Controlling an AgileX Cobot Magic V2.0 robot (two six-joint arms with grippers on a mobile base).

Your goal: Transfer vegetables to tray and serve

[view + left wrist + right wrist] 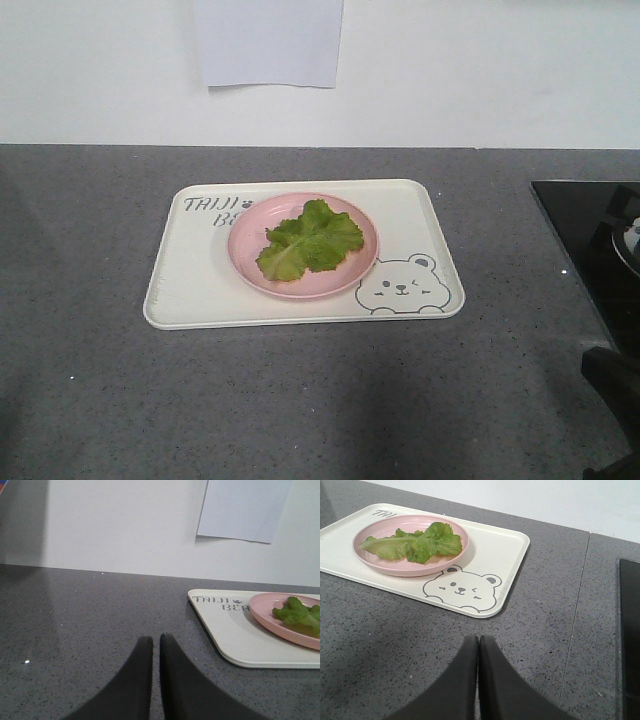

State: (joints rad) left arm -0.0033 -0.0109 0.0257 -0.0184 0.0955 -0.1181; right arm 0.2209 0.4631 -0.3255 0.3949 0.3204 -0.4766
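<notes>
Lettuce leaves (310, 241) lie on the pink plate (245, 250) on the tray (190, 290); both grippers, left (156, 647) and right (478, 647), pinched closed, empty, off the tray's edges over bare countertop (90, 400).

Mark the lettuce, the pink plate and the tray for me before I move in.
lettuce (312, 240): front view, middle of the leaf.
pink plate (245, 250): front view, bare left inner surface.
tray (190, 290): front view, bare lower left area.

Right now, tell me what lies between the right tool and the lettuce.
Only bare grey counter and the tray's near rim. The right tool, shut, sits short of the tray; the lettuce lies on the pink plate on the tray, with nothing covering it.
</notes>
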